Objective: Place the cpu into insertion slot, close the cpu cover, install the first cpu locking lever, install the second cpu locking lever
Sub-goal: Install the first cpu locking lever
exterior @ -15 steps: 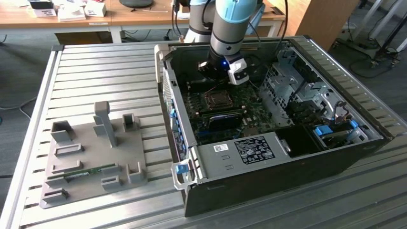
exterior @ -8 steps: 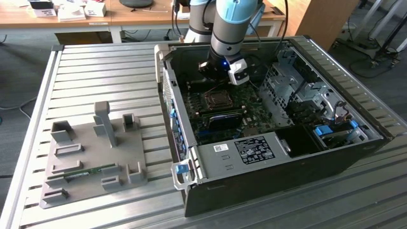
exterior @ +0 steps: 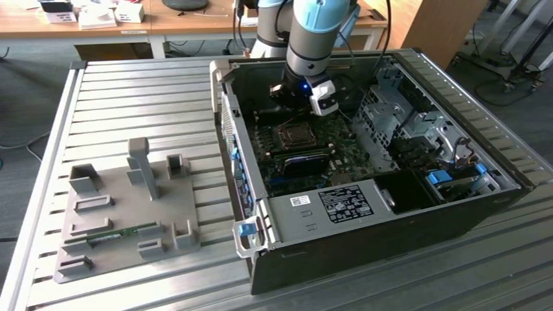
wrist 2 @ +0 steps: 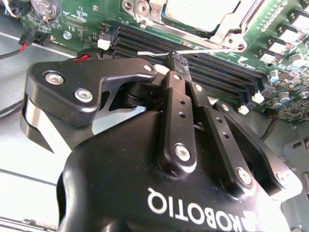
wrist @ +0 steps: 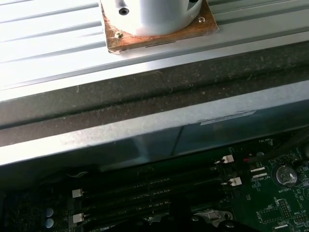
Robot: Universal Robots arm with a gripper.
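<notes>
- Gripper (wrist 2: pixel 175 58) fingers pressed together, tips down just above the black memory slots (wrist 2: pixel 212 67), right at a thin wire locking lever (wrist 2: pixel 207 48).
- Wire crosses at the fingertips; cannot tell whether it is pinched or only pushed on.
- cpu (wrist 2: pixel 200 10) sits silver top up in its socket on the green board (wrist 2: pixel 270 19), near the fingertips on the far side of the memory slots.
- cpu cover (wrist 2: pixel 155 13) looks to be lying down around the chip as a silvery frame, so placing and covering look done.
- insertion slot (exterior: pixel 294 135) shows in the exterior view inside the open computer case (exterior: pixel 484 214), just below the arm's wrist.
- Step in hand, as I judge it: seating a locking lever. Cannot tell whether first or second.
- To do it well: keep the tips square on the wire, since a thin round wire will probably slip off flat pads.
- Press steadily, not in jerks; the lever likely springs back if let go early.
- Keep the finger links off the white slot latches (wrist 2: pixel 102 44) beside the lever.
- Watch the hook end near the frame's screw tab (wrist 2: pixel 236 44); the lever is only home once it is caught.
- Writing: white lettering on the gripper housing (wrist 2: pixel 193 215), seen upside down.
- Sticker label (exterior: pixel 346 202) on the metal shroud, with a smaller sticker (exterior: pixel 300 200) next to it; text too small to read.
- White silkscreen marks on the board, too small to read.
</notes>
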